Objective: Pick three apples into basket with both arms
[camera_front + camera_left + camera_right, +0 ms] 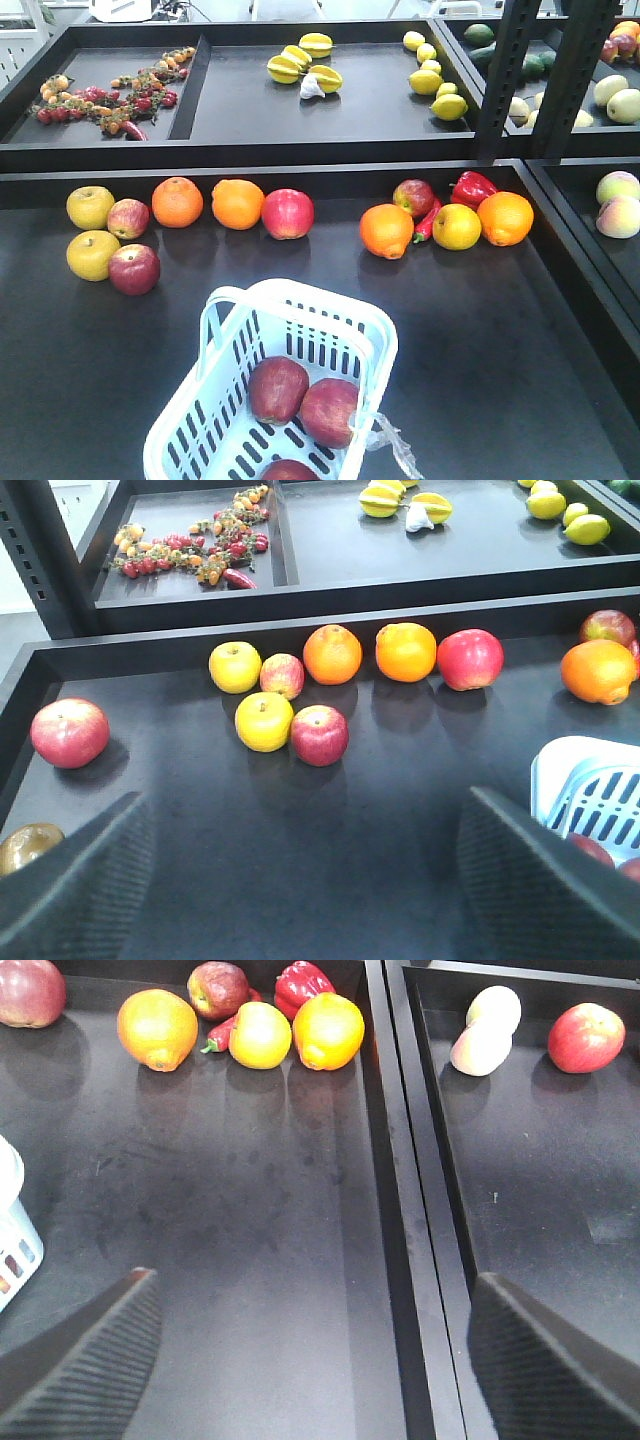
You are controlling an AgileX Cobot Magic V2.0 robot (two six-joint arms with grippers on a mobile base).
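Closest in, the basket (215,405) sits at the front of the black table (500,380), and all three dark red apples (278,388) are inside it: two side by side in the middle, touching, and a third one at the near end, cut off by the bottom edge of the front view. A crumpled clear plastic scrap (395,442) hangs off the basket's right side.

Both wrist cams show the grippers just hanging over bare table. The left gripper (310,880) has its fingers (85,880) spread wide with nothing between them, basket corner peeking in on its right. Same deal for the right gripper (310,1360): fingers (90,1360) wide apart, holding nothing.

Further back along the table's far edge there's a left cluster of two yellow apples (91,207), two small reddish ones, two oranges (177,201) and a brighter pink-red apple (288,213). On the right: another orange, a red apple, a yellow one, a red pepper (472,187).

Behind that, the upper shelf holds cherry tomatoes (110,100), starfruit (300,62) and lemons (435,75).
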